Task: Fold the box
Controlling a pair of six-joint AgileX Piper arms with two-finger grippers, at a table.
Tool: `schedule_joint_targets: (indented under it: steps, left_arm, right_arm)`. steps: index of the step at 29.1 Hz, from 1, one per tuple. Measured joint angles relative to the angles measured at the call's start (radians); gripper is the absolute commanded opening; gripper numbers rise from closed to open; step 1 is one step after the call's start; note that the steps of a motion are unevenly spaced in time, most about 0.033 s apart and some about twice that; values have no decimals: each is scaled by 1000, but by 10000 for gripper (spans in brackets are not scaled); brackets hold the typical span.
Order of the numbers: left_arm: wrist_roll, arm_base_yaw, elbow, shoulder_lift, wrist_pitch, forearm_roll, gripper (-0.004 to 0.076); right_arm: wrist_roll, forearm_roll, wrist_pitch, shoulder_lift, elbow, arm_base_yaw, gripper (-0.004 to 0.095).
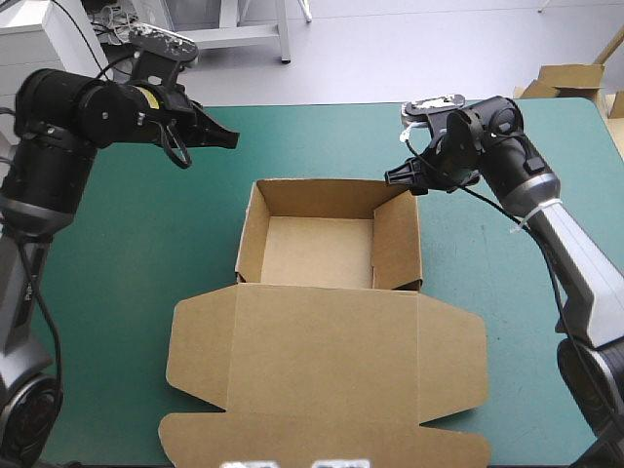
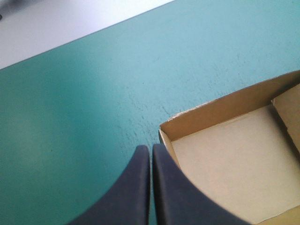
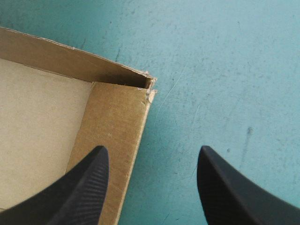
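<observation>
The box (image 1: 322,249) already stands as a walled tray, lid (image 1: 327,366) flat on the desk (image 1: 127,253); the left claw (image 1: 229,138) is pinched empty, the right claw (image 1: 395,175) spread wide.

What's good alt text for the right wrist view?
The open right gripper straddles a side wall of the brown box, with a corner of the tray just ahead: one black finger is over the tray's inside, the other over the bare teal-green cover. Whether it touches the board cannot be told.

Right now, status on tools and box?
Left tool shut, empty, near box corner. Right tool open over right wall. Box: open tray, lid flat. No obstruction.
</observation>
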Motion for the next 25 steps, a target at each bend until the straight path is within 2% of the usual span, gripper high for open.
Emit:
schedule_joint_targets:
  steps: [7, 21, 25]
  left_arm:
    - [0, 0, 75, -101, 0, -6, -8]
    - [7, 0, 702, -347, -13, 0, -8]
    - [7, 0, 849, -450, -55, 0, -8]
  right_arm:
    - [9, 16, -1, -2, 130, 0, 524]
    - [6, 158, -11, 99, 190, 0, 523]
    - [-24, 164, -18, 132, 190, 0, 480]
